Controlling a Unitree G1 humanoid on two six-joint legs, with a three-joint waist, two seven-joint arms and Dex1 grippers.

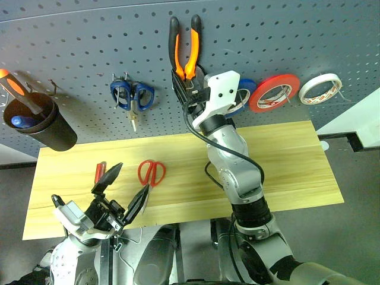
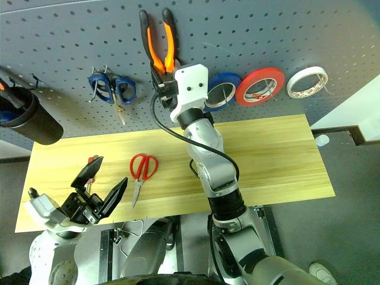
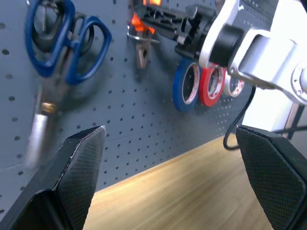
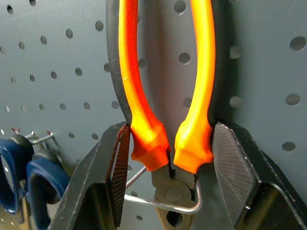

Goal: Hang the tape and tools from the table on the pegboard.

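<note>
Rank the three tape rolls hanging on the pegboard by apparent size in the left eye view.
1. The red tape roll looks largest.
2. The whitish see-through tape ring looks smaller.
The blue tape roll is unranked: the right gripper covers most of it.

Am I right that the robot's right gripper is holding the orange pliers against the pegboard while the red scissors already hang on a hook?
Not quite. The red scissors lie on the table, as the left eye view shows. The rest stands: the right gripper is closed on the orange pliers at the pegboard.
</note>
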